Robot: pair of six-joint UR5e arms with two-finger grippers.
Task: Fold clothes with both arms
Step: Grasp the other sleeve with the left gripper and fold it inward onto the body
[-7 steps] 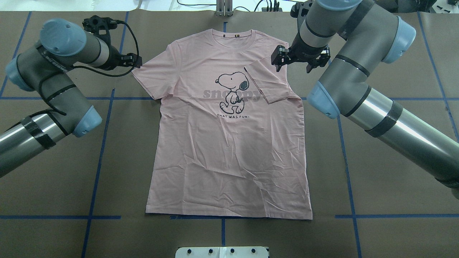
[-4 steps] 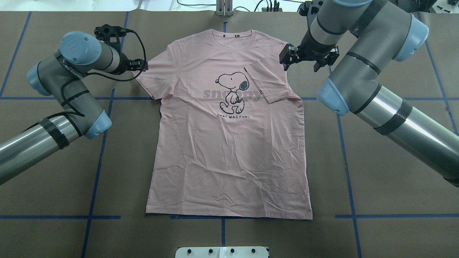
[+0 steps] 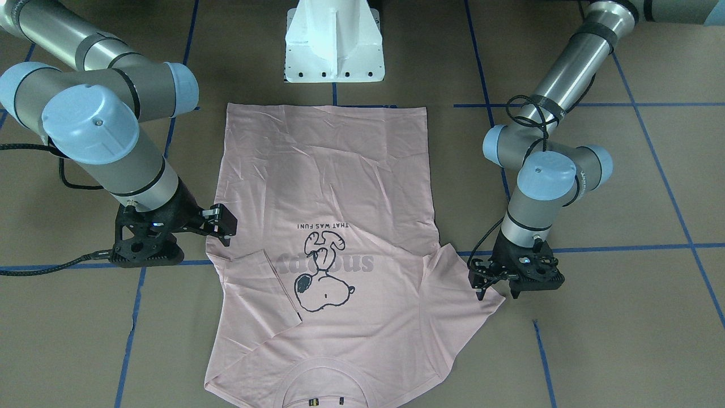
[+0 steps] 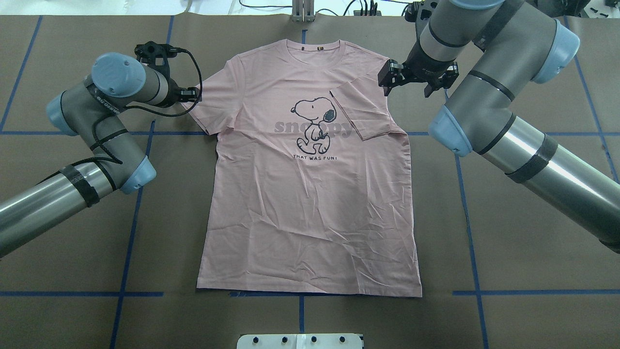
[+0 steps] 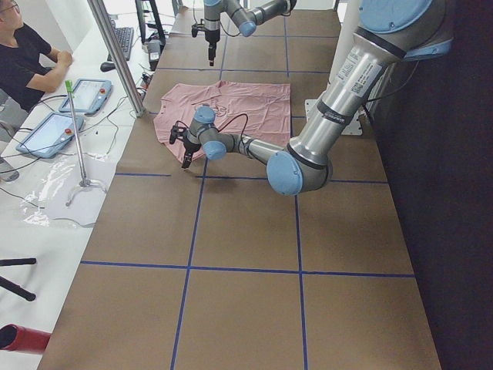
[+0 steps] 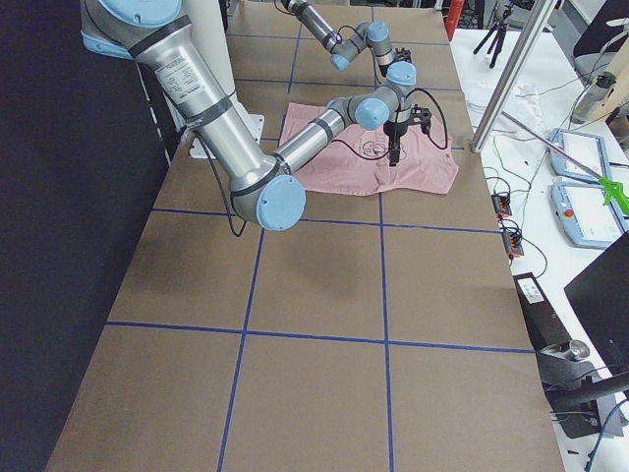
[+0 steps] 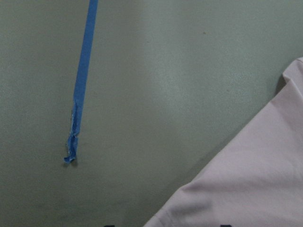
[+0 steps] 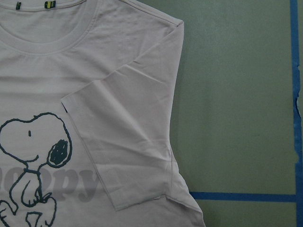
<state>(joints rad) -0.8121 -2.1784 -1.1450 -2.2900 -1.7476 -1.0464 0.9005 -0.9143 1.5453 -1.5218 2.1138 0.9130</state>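
– Overhead exterior: how far along?
– Early. T-shirt (image 4: 310, 203) lies print up, flat on the table (image 4: 508, 218), hem toward the robot. right sleeve (image 4: 368, 114) is folded in over the chest. left sleeve (image 4: 206, 104) is spread out, not yet folded. Body folds are all left to do, I'd judge.
– Grippers there?
– right gripper (image 4: 417, 80) hovers by the right shoulder, jaws apart, nothing in them. left gripper (image 4: 192, 93) is at the outer edge of the left sleeve, too small to read here.
– Front-facing?
– left gripper is on the view's right, fingers spread with a clear gap, empty, tips right at the sleeve corner. Touching cloth or not: cannot tell. right gripper is spread and empty too, just beside the T-shirt's side edge.
– Side views?
– Exterior left: left arm (image 5: 308, 146) reaches to the T-shirt's near edge. Exterior right: right arm (image 6: 246, 167) ends over the T-shirt. No jaw reading from either.
– Wrist cams?
– Left wrist: sleeve corner at lower right, bare table and a strip of blue tape (image 7: 83, 80) beside it, nothing gripped. Right wrist: folded sleeve and collar (image 8: 42, 42) below, fingers out of shot.
– Next?
– Probably the left gripper takes that sleeve and folds it in to match.
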